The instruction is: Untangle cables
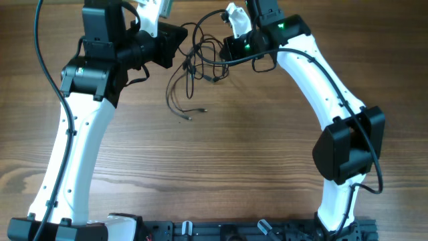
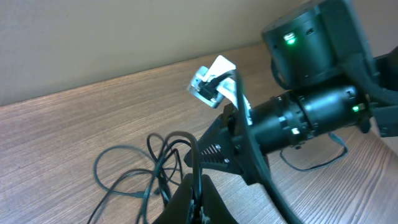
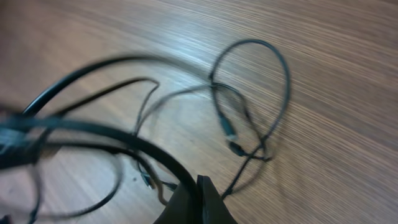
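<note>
Since both wrist views show the fingertips pressed together, I'm calling both hands closed.

Left gripper (image 2: 198, 202): jaws closed. One thin black strand of the cables (image 3: 252, 42) runs straight up out of the tips, so it looks pinched there. Just ahead of those tips and off to their left, the rest of the bundle lies on the wooden table (image 2: 74, 106) in loose overlapping loops. Further ahead and to the right of this hand is the right arm (image 2: 311, 115), green light (image 2: 289, 38) lit. Its wrist end angles down toward the same bundle, close to the left fingers.

Right gripper (image 3: 198, 199): jaws closed too. A strand arcs in from the left, blurred and close to the lens, and ends right at the tips, so it reads as a grip on it. Ahead of the tips and slightly right, a round loop lies flat on the wood with small plug ends inside it. More strands cross to the left of the fingers, lifted off the table. I can't tell which cord is which in the blur.

Overhead: the hands face each other at the far edge of the table with the tangle between them. A few loose ends trail from it toward the robot base, apart from either hand.
</note>
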